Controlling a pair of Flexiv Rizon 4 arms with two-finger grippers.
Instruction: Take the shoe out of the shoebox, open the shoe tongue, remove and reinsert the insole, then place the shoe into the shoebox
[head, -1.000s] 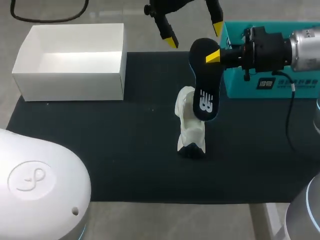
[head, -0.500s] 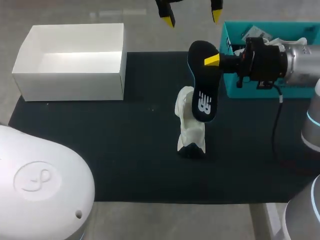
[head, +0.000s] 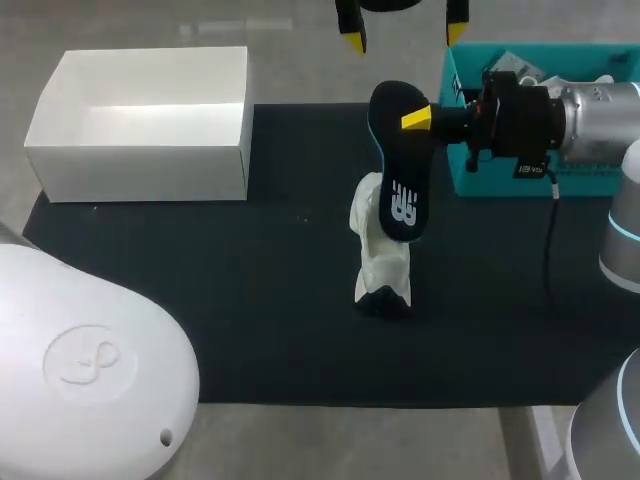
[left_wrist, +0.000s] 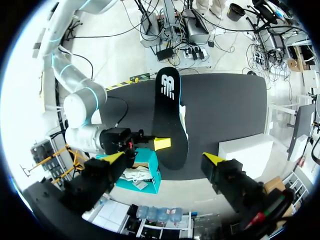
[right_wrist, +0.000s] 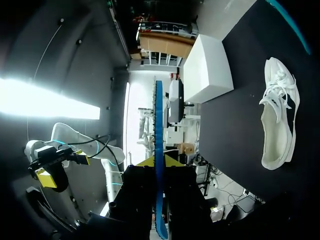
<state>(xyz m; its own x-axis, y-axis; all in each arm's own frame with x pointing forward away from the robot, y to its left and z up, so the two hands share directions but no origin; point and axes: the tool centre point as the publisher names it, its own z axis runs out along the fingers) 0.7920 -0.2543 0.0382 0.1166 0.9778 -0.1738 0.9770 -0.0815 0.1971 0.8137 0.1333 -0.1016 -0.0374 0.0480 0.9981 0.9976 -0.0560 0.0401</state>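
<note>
Nearest us, near the middle of the single black mat (head: 200, 300), lies one white shoe (head: 380, 255), laces up in the right wrist view (right_wrist: 279, 115).

Just past it, at about 12 o'clock from the shoe, is the one black insole (head: 398, 165) with a blue edge. Its logo end overlaps the shoe from above; we cannot tell if the two touch. Our right gripper (head: 410, 120) comes in from 3 o'clock and pinches the insole near its far end. One yellow tip shows on top and the other is hidden beneath. In its own wrist view the insole (right_wrist: 158, 165) stands edge-on between the closed fingers (right_wrist: 150, 161).

There are two boxes. The teal box (head: 450, 150) sits at 2 o'clock from the shoe with another white shoe and a small packet inside. The white box (head: 150, 170), open, sits at 10 o'clock on the mat's far corner.

Farthest, at 12 o'clock, our left gripper (head: 404, 35) hangs with its two tips spread wide, holding nothing. Its wrist view looks down on the insole (left_wrist: 170, 125) and the right gripper's tip (left_wrist: 161, 144).
</note>
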